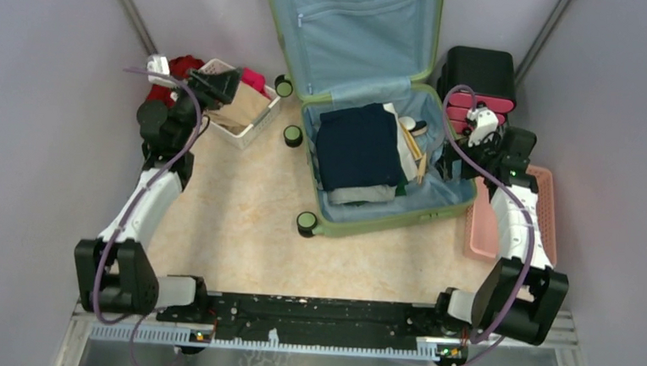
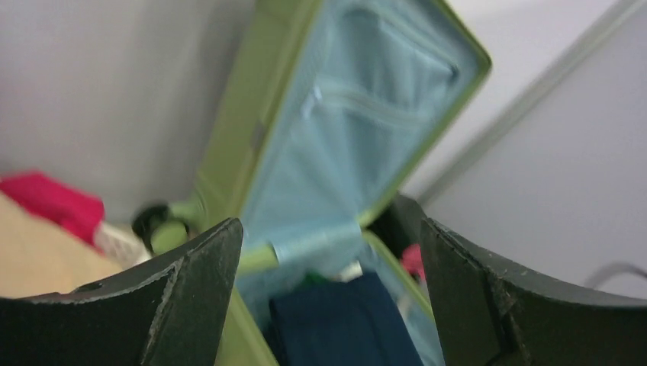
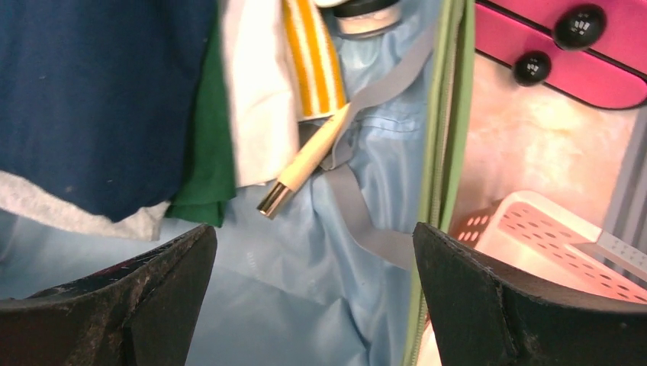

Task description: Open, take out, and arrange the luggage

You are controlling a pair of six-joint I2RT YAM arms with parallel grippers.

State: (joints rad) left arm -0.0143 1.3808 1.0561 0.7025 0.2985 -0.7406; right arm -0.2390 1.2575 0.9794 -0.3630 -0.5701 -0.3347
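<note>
The luggage [image 1: 385,223] lies open on the floor, its light-green lid [image 1: 359,32] leaning on the back wall with the blue lining showing. Folded navy clothes [image 1: 359,144] fill the base, with white, green [image 3: 206,168] and yellow-striped [image 3: 311,53] items beside them and a cream tube with a gold tip [image 3: 305,164]. My left gripper [image 1: 214,83] hovers open and empty over the white basket, facing the luggage [image 2: 358,130]. My right gripper [image 1: 450,167] stands open and empty over the base's right inner edge, above the blue lining and a grey strap [image 3: 355,206].
A white basket [image 1: 251,126] at the back left holds a tan item [image 1: 242,106] and something pink; red cloth [image 1: 179,68] lies to the left of it. A black-and-pink drawer box [image 1: 479,74] stands right of the lid. A pink basket [image 1: 548,205] sits under my right arm.
</note>
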